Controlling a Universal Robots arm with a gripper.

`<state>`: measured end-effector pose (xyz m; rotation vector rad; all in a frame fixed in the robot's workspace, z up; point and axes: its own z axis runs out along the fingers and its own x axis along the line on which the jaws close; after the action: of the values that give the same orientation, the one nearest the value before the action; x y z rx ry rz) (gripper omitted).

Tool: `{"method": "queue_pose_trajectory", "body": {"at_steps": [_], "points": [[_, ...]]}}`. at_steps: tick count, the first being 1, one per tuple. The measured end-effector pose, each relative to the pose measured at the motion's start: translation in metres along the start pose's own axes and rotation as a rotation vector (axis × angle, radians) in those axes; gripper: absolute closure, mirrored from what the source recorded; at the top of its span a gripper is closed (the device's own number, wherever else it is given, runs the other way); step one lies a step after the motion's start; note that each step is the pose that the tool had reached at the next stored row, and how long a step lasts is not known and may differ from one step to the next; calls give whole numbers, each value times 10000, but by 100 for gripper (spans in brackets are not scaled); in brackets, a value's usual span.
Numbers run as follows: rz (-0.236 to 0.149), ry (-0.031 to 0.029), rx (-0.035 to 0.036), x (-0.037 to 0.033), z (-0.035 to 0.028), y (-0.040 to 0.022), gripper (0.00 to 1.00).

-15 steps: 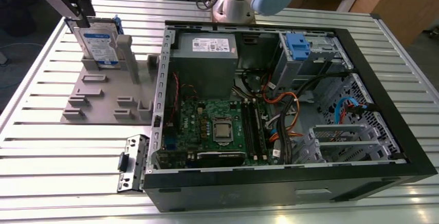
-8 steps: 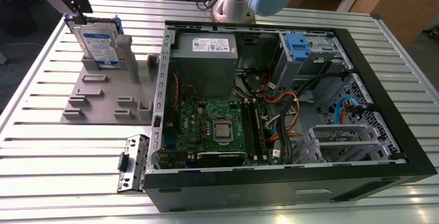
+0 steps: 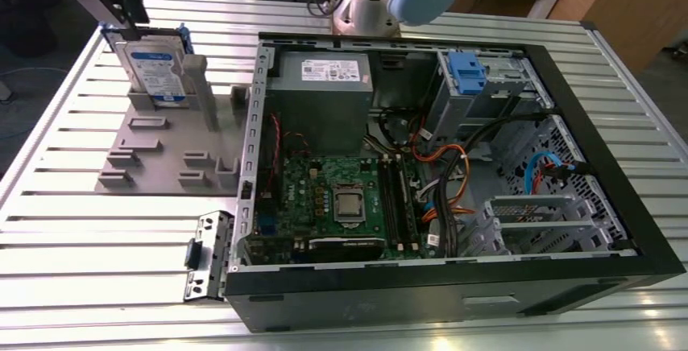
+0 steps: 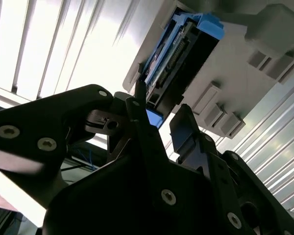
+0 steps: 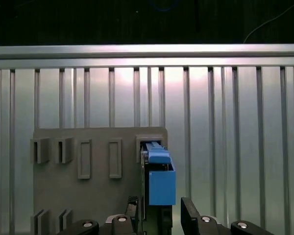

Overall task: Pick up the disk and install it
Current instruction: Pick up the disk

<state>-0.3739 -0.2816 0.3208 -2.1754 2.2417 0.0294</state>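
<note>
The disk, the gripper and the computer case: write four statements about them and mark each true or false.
1. The disk stands upright in the grey holder. True.
2. The disk sits inside the computer case. False: it is in the holder, to the exterior view's left of the case.
3. In the first wrist view the gripper has one finger on each side of the disk's top. True.
4. The case is closed. False: it is open, and the motherboard shows.
</note>
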Motion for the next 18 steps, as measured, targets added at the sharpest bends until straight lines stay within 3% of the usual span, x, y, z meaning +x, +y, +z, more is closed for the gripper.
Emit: {"method": "queue_pose_trajectory", "body": {"at_steps": [7, 18], "points": [[-51, 0, 0, 3, 128, 73, 53], [-199, 0, -5, 3, 328, 79, 53]]}}
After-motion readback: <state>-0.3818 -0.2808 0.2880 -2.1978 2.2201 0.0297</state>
